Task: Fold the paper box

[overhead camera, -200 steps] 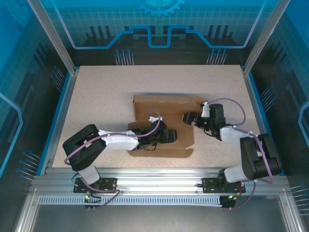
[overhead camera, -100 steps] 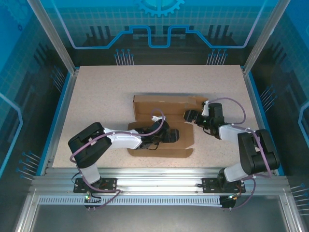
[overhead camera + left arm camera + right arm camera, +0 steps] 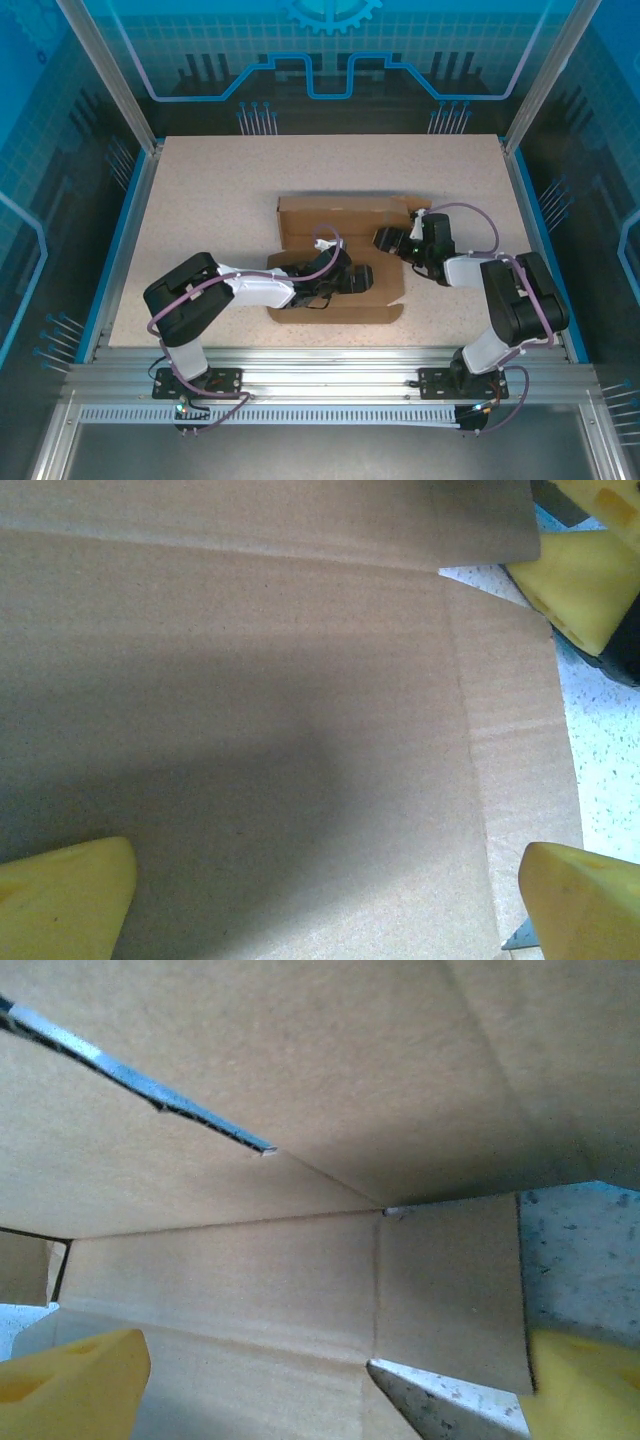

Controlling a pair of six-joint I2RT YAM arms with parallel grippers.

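Left end effector [image 3: 362, 278] is open, its yellow fingers [image 3: 60, 895] spread wide and low over the base panel of the paper box [image 3: 340, 218]. In the left wrist view the brown panel [image 3: 250, 680] lies flat under it, with one crease to a side flap on the right and another crease to a flap along the top.

Right end effector [image 3: 385, 240] is also open, fingers [image 3: 75, 1380] wide apart, reaching into the box's right end from the right. Cardboard panels [image 3: 300, 1110] rise over and ahead of it; whether the fingers touch them I cannot tell. Its yellow fingertips [image 3: 585, 590] show just beside the flap corner, near the left end effector but apart from it.

The box sits mid-desk, slightly right of centre. Its far wall stands up and its near flap lies flat toward the near edge. The left arm lies across the box's near-left part.

The speckled desk [image 3: 220, 200] is bare to the left, on the far side and on the far right. Blue rim [image 3: 128, 240] along its sides; aluminium frame posts and blue-lit panels surround it.
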